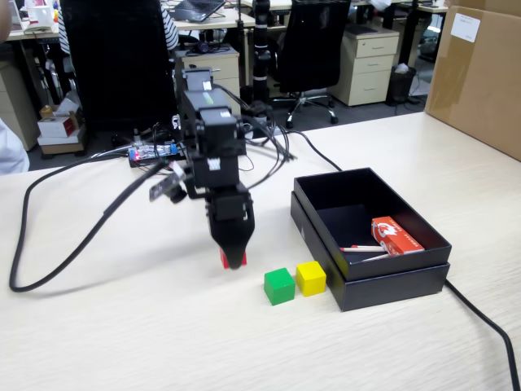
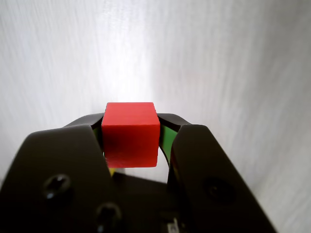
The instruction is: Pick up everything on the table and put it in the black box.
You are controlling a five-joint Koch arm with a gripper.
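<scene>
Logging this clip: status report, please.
Gripper shut on red cube, low over table. Green cube, yellow cube beside black box. Path clear.

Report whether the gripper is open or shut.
Shut on the red cube: in the wrist view both jaws of the gripper press against its sides.

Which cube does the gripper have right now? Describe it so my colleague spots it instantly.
Find the black box on the table; left of its front corner sit a yellow cube and a green cube. Further left, the gripper holds the red cube, the only one not freestanding.
</scene>
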